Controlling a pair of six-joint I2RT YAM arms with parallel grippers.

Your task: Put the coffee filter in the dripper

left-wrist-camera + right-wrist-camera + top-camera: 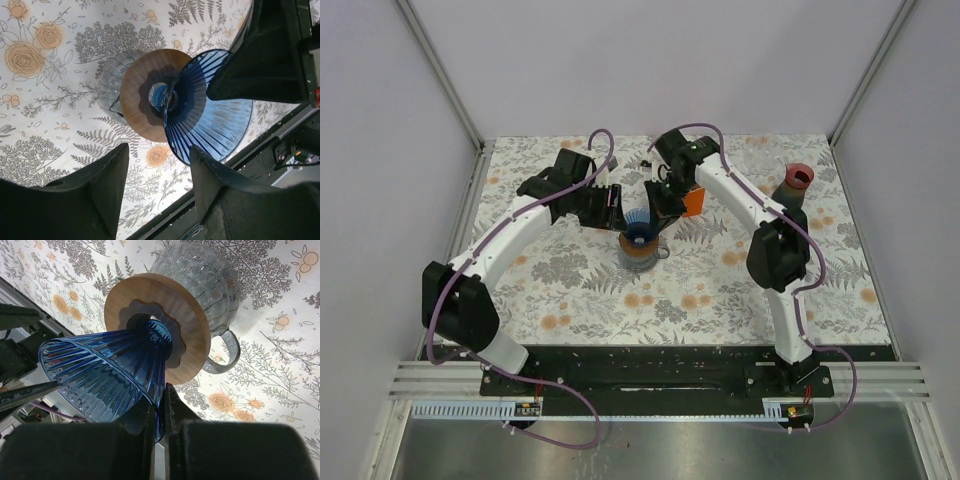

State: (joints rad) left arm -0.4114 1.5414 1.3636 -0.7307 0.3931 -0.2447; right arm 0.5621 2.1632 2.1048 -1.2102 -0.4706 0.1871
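Nearest the bases, on the flowered table point(570, 300), stands the glass carafe point(640, 256) with its wooden collar point(150, 295). The blue dripper point(640, 224) sits with its tip in the collar's hole and stands upright, its mouth facing up.

Your right gripper point(162, 407) is pinched on the dripper's rim, one finger inside and one outside. That grip looks to leave the cone upright.

Your left gripper point(160, 152) hovers at the mouth with its jaws apart and nothing between them. The rim lies just beside one finger.

You cannot pick out the coffee filter in any view: not in the left jaws, and not clearly inside the cone. Beyond, an orange object point(692, 204) sits by the right wrist, and a red-topped object point(798, 180) stands well off to the right; neither reads as a filter.

The risks:
- If the left fingers meet the rim, the tip could lever out of the collar.
- If the right grip slips on the ribbed glass, the cone could shift in the collar.
- Any sideways pull could drag the carafe over.
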